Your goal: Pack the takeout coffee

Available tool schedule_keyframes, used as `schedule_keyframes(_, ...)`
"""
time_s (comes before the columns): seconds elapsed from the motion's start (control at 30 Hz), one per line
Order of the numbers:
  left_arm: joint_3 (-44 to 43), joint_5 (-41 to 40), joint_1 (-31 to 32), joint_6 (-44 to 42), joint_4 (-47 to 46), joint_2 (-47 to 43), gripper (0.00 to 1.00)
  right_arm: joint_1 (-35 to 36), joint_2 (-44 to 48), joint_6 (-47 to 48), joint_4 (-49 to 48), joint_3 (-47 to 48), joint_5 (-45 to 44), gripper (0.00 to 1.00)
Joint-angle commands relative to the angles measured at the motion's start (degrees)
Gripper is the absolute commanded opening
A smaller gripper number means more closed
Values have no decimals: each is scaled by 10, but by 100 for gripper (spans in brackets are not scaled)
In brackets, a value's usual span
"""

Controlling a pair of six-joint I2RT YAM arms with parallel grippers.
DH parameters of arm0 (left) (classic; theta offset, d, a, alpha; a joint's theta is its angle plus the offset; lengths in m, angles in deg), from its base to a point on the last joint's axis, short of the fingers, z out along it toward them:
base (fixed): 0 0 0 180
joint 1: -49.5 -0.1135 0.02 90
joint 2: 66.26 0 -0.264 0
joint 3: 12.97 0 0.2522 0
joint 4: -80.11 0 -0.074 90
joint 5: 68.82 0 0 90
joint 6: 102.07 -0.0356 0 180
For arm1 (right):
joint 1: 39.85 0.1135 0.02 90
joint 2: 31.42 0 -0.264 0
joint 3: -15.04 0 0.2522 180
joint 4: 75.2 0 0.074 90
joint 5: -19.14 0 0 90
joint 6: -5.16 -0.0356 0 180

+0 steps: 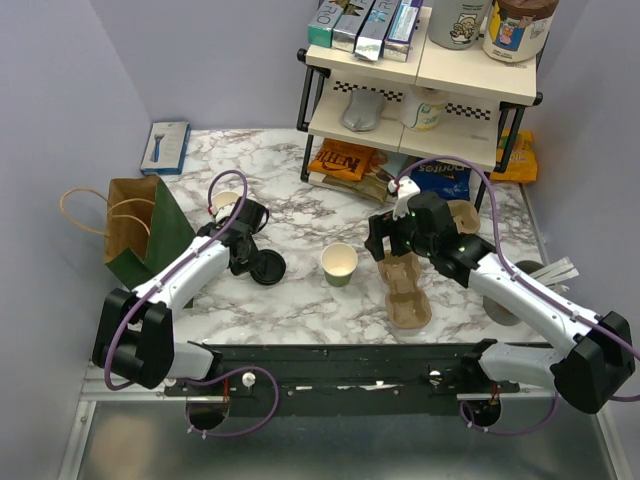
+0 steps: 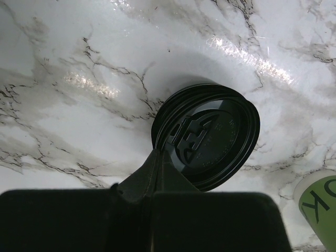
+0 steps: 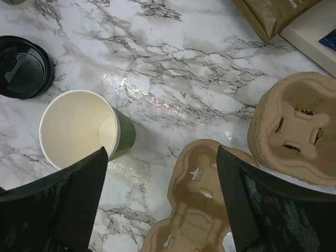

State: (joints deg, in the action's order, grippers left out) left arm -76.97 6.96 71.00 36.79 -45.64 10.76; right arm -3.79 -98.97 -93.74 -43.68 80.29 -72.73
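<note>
The dark-green paper cup (image 1: 340,264) stands upright and open at the table's middle, its cream inside showing in the right wrist view (image 3: 76,128); its green wall also shows at the edge of the left wrist view (image 2: 317,205). The black lid (image 1: 267,268) lies left of the cup, apart from it. My left gripper (image 1: 247,250) is shut, its fingertips (image 2: 157,160) pinching the lid's (image 2: 210,136) near rim. My right gripper (image 1: 388,245) is open and empty, hovering over the gap between the cup and a brown pulp carrier (image 3: 205,210).
A second pulp carrier (image 1: 465,215) lies right of the first (image 1: 407,292). A brown and green paper bag (image 1: 140,235) stands at the left. A shelf rack (image 1: 420,90) with snacks stands at the back. A grey cup with white sticks (image 1: 540,272) is at the right.
</note>
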Motion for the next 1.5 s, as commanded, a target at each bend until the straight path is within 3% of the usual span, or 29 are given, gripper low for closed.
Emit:
schedule_keyframes(0.0,-16,17,1,-7,2,-9,0,3,-6,9,12,7,-2,92)
schedule_keyframes(0.6,1,33,1,-10,-19,-54,0,7,13,44,-11,7,103,90)
schedule_keyframes(0.7,-5,33,1,-18,-4,-43,18,8,10,43,-6,10,91,90)
schedule_keyframes(0.8,-7,32,0,-22,6,-32,24,7,7,42,-1,10,79,90)
schedule_keyframes(1.47,-11,25,1,-22,-1,9,15,8,-5,42,9,13,55,90)
